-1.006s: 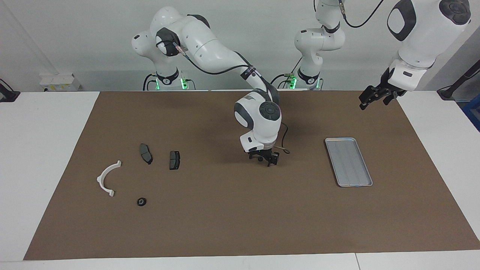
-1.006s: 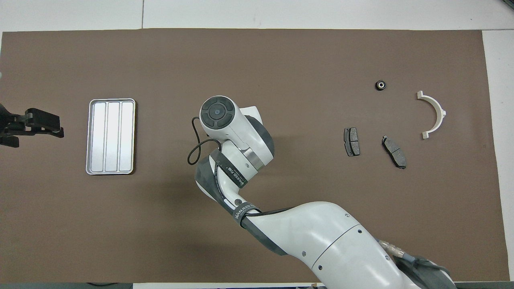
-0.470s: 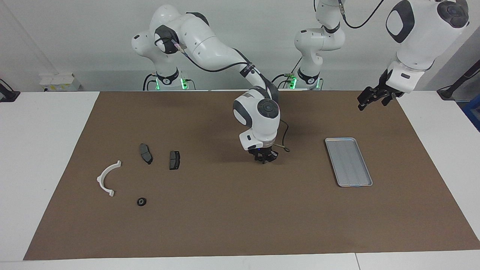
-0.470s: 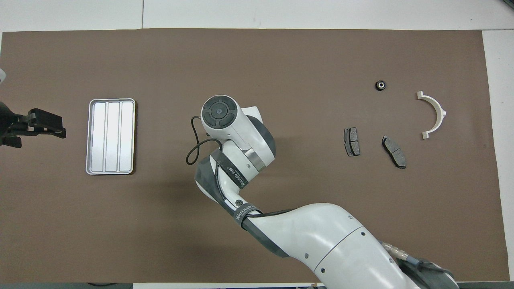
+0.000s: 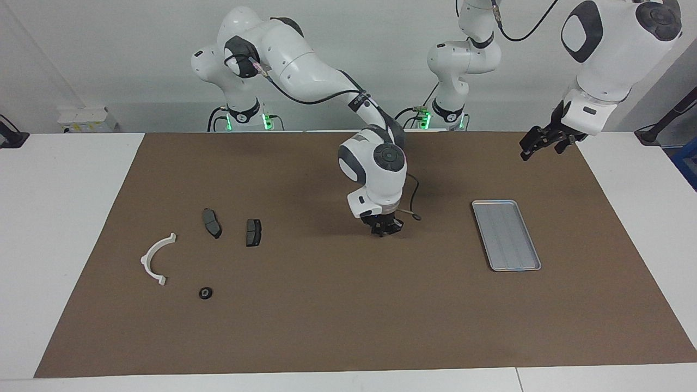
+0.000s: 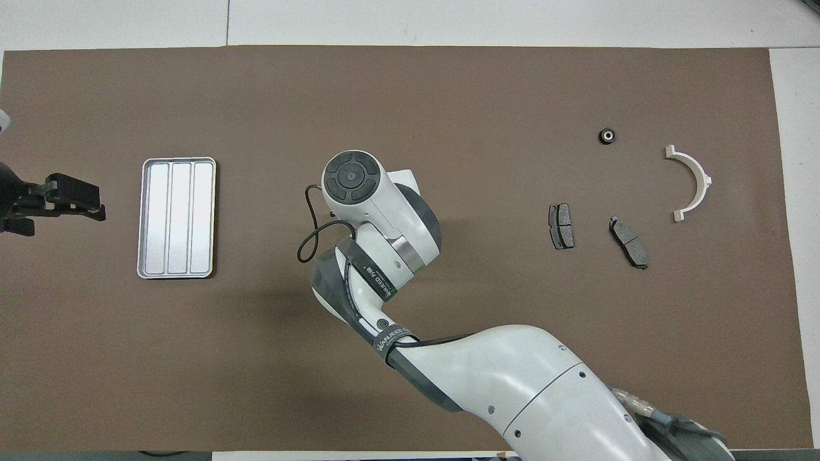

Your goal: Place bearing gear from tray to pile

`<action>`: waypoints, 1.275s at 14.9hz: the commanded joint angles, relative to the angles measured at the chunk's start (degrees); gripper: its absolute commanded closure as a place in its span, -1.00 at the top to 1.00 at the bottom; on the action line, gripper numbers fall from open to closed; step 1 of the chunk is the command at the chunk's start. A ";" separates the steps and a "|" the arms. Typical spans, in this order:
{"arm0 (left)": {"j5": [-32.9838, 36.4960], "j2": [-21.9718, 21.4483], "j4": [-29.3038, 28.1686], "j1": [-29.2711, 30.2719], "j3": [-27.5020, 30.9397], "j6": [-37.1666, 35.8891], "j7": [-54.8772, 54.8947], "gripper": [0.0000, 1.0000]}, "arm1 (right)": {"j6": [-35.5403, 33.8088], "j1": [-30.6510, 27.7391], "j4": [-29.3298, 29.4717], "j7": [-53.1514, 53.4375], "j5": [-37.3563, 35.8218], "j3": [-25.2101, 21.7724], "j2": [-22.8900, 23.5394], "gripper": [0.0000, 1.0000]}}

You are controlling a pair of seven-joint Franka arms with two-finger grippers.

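Observation:
The bearing gear (image 5: 205, 293), a small black ring, lies on the brown mat beside the white semicircular bracket (image 5: 156, 260) and the two dark brake pads (image 5: 212, 222) (image 5: 253, 232) of the pile. It also shows in the overhead view (image 6: 606, 136). The silver tray (image 5: 506, 235) lies bare toward the left arm's end, and shows in the overhead view too (image 6: 177, 218). My right gripper (image 5: 385, 231) hangs low over the middle of the mat, between pile and tray, holding something small. My left gripper (image 5: 527, 151) is raised over the mat's edge near the tray.
The brown mat (image 5: 326, 326) covers most of the white table. A thin cable loop (image 5: 414, 215) hangs by the right wrist. In the overhead view the right arm's wrist (image 6: 378, 218) hides its gripper.
The right hand has closed its fingers over the middle of the mat. The left gripper has not moved. The gear, pile and tray have not moved.

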 commanded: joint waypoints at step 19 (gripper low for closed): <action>0.62 -0.14 0.07 -0.52 0.36 -1.12 0.14 1.00 | 10.56 -32.56 -9.67 -63.62 0.72 0.37 -4.79 -1.00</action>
